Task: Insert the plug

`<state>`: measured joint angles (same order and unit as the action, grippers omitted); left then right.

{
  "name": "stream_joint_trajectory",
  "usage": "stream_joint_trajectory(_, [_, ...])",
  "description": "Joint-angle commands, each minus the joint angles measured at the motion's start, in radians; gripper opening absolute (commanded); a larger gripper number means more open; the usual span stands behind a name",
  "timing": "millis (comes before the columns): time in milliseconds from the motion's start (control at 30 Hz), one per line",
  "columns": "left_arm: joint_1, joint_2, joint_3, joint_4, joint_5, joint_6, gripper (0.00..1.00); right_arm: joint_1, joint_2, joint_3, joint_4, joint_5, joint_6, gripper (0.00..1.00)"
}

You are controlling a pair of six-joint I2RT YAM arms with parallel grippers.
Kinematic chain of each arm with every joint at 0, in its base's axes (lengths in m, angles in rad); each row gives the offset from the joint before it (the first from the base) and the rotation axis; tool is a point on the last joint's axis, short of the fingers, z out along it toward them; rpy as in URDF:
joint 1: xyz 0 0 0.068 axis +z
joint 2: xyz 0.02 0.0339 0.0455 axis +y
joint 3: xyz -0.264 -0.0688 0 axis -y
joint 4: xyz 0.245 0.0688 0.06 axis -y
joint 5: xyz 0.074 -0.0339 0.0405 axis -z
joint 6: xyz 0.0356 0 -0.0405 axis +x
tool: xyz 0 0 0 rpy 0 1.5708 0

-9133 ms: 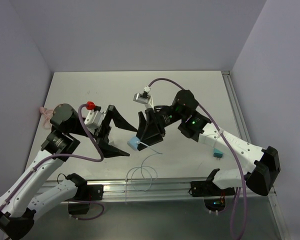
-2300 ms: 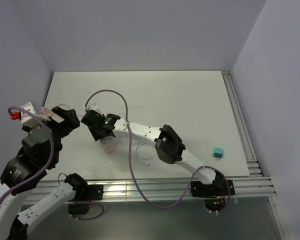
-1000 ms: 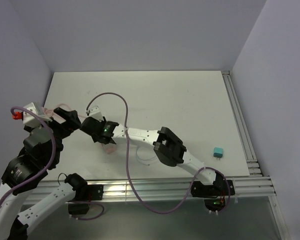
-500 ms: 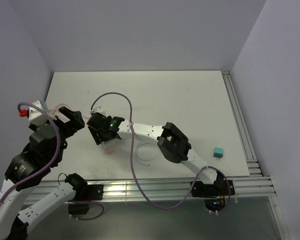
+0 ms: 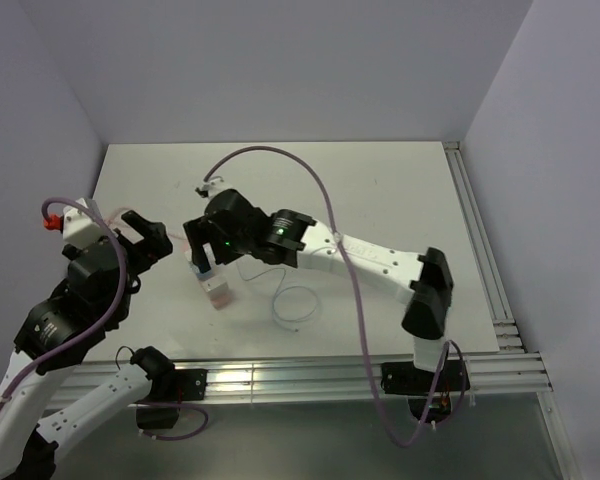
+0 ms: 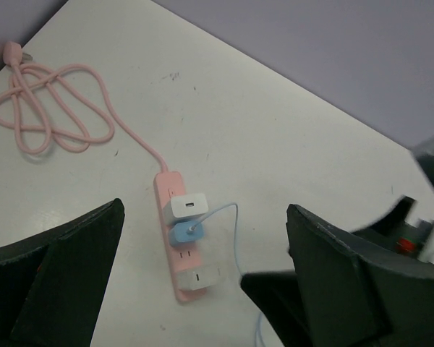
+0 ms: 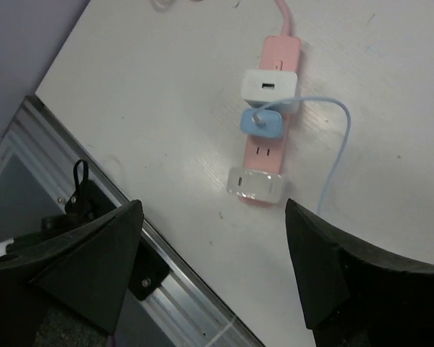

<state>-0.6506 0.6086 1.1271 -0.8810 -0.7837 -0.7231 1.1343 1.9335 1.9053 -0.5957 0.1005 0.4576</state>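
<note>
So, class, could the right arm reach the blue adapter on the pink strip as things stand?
Probably yes: the right gripper hangs above the pink strip, jaws open, and nothing covers the blue adapter.

No writing, label, brand or number could be read in any view. The plug (image 7: 260, 115), the blue adapter (image 7: 264, 124), the white charger (image 7: 269, 87) and the pink strip (image 7: 281, 50) showed plain faces. Any marks on the arms (image 5: 370, 262) were too small to make out.
</note>
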Motion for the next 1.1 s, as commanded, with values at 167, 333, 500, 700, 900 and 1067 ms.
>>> stream_joint_trajectory(167, [-0.001, 0.071, -0.001, 0.08, 0.072, 0.034, 0.99, -0.086, -0.466, -0.426, -0.217, 0.215, 0.203, 0.86])
stream_joint_trajectory(333, [-0.001, 0.102, -0.02, 0.117, 0.19, 0.053, 0.99, -0.393, -0.703, -0.682, -0.317, 0.278, 0.407, 0.86])
stream_joint_trajectory(500, [-0.001, 0.102, -0.062, 0.142, 0.276, 0.022, 0.99, -0.67, -0.929, -0.905, -0.385, 0.23, 0.449, 0.91])
stream_joint_trajectory(700, [0.0, 0.12, -0.105, 0.157, 0.342, -0.025, 0.99, -1.048, -0.996, -1.077, -0.421, 0.122, 0.467, 0.9])
stream_joint_trajectory(900, [-0.001, 0.157, -0.11, 0.146, 0.334, -0.019, 0.99, -1.248, -0.929, -1.127, -0.466, 0.154, 0.549, 1.0])
stream_joint_trajectory(1067, [0.0, 0.169, -0.128, 0.145, 0.333, -0.018, 1.0, -1.282, -0.845, -1.172, -0.4, 0.142, 0.569, 1.0])
